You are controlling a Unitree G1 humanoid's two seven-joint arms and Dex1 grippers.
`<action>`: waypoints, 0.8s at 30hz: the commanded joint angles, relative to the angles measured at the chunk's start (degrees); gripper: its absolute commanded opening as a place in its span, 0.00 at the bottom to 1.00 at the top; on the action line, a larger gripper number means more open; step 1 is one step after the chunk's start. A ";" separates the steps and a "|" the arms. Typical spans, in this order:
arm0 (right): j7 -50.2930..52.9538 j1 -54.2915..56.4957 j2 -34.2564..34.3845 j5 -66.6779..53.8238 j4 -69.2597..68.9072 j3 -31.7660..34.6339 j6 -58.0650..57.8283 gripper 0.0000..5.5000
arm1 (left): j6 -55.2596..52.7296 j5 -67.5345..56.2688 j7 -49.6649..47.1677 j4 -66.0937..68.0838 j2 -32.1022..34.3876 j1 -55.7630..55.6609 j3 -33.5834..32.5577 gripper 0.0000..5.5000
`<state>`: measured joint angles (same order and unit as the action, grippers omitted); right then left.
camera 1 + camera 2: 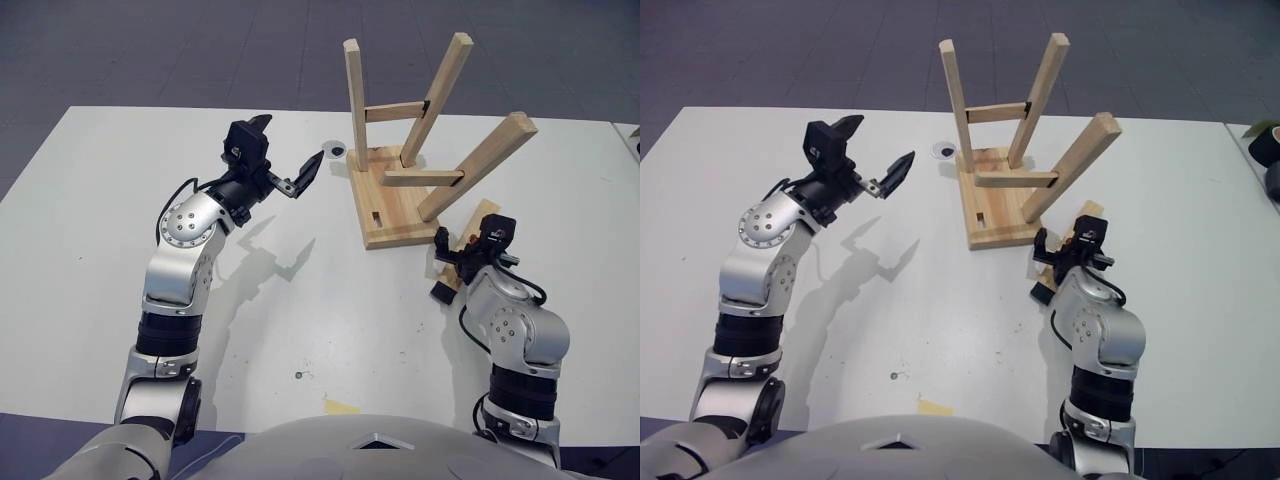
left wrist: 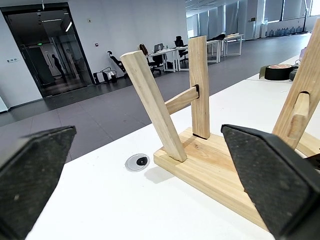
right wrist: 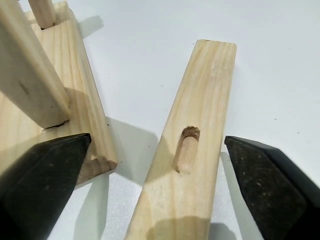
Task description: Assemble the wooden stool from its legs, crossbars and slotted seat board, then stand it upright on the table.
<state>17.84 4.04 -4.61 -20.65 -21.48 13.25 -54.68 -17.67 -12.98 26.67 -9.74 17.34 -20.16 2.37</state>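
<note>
The partly built stool stands upside down at the table's back right: its slotted seat board point(image 1: 385, 215) lies flat, with three legs point(image 1: 357, 100) sticking up, one crossbar joining two of them and another sticking out from the third. A loose leg point(image 3: 200, 110) with an empty slot in its face lies on the table by the board's right corner. My right gripper point(image 1: 470, 245) hovers low over this leg, open, one finger on each side. My left gripper point(image 1: 290, 142) is held open in the air to the left of the stool, with nothing in it.
A round cable grommet point(image 1: 336, 150) sits in the table just left of the seat board. A scrap of yellow tape point(image 1: 340, 406) lies near the front edge. A black tape roll point(image 1: 1265, 145) rests at the far right. The white table point(image 1: 100, 200) is bare on the left.
</note>
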 commanded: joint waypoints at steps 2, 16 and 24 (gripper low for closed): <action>1.85 0.01 0.99 3.07 -0.52 1.71 -1.90 0.76 | -0.06 0.51 0.46 -0.50 0.42 -0.16 0.43 0.98; -0.63 -0.29 2.98 6.49 1.45 2.81 -2.07 0.98 | 0.15 0.84 0.52 -0.13 0.38 -0.33 0.45 0.98; -0.45 -0.16 3.89 7.82 -0.37 4.24 -2.92 0.81 | 0.17 0.95 0.84 0.03 0.38 -0.39 0.83 0.98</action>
<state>17.28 3.83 -1.54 -13.06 -20.58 16.95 -56.60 -17.65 -12.52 27.07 -9.86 17.23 -20.16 3.02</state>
